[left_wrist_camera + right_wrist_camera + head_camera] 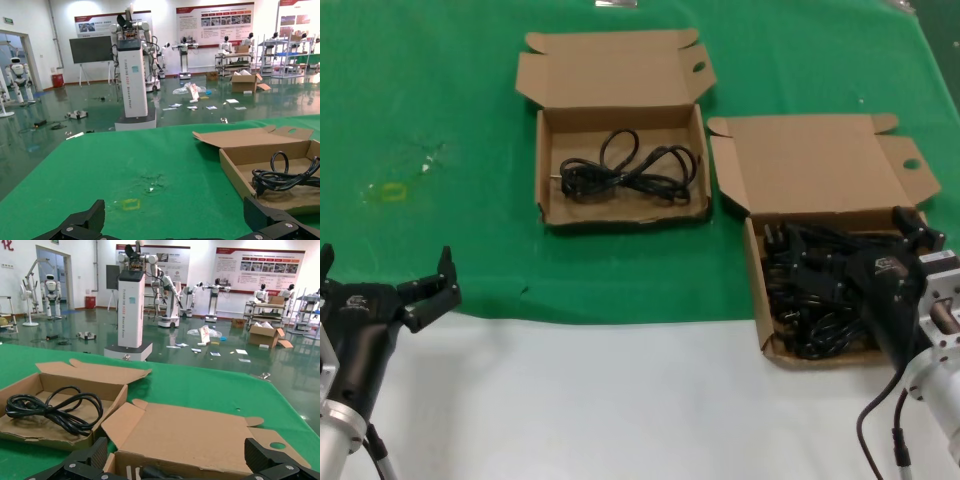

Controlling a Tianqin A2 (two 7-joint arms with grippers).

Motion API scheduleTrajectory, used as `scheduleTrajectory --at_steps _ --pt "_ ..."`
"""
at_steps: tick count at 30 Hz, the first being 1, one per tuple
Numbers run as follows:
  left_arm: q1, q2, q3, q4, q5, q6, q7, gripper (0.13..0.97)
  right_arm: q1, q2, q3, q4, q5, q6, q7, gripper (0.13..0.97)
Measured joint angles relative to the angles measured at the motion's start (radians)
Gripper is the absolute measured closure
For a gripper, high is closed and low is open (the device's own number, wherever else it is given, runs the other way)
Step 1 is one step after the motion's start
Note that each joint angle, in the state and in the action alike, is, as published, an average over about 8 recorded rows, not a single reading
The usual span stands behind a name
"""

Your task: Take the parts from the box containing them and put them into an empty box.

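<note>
A brown box at the right holds a heap of black coiled cords, the parts. My right gripper hangs open over that heap, near the box's back wall. In the right wrist view its fingers stand wide apart, with the raised lid beyond them and plug prongs just below. A second, like box at centre back holds one coiled cord, which also shows in the right wrist view. My left gripper waits open at the near left, holding nothing.
Green cloth covers the far part of the table and a white strip runs along the near edge. A small yellow mark sits on the cloth at the left. Both lids lie folded back away from me.
</note>
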Motion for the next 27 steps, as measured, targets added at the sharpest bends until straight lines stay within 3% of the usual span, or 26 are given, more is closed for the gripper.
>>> scheduleTrajectory --at_steps 27 --pt "0.000 0.000 0.000 0.000 0.000 0.000 0.000 0.132 0.000 0.000 0.000 0.000 0.000 0.000 0.000 0.129"
